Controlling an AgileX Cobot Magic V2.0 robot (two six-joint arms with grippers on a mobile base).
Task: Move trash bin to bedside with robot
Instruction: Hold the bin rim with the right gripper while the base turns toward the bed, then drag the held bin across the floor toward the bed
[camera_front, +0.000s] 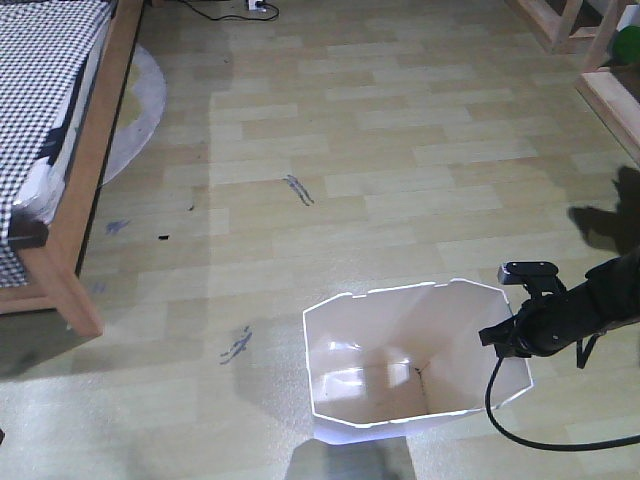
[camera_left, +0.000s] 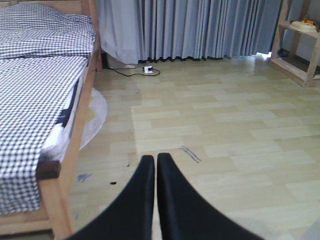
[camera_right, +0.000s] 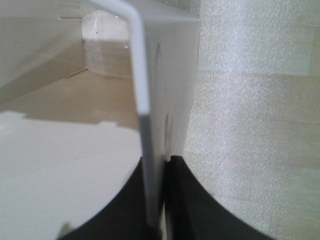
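- Bed (camera_front: 95, 190), light-brown wooden frame, checked bedding: well apart, leftward.
- White thin-walled plastic trash bin (camera_front: 360, 350) stands upright on the floor (camera_front: 400, 150) (dragging could tip it).
- Right gripper (camera_right: 162, 162) straddles the rim, clamped on its wall; thin plastic may buckle and slip free.
- Left gripper (camera_left: 156, 159): closed, empty.

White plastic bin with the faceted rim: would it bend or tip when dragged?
Probably flexes: the right gripper pinches one thin wall of the white plastic bin. Likely light: it looks empty. Tapering to its base, it might tip.

Right hand (camera_right: 161, 167) pinches the trash bin (camera_right: 170, 75); left hand (camera_left: 155, 159) closed.
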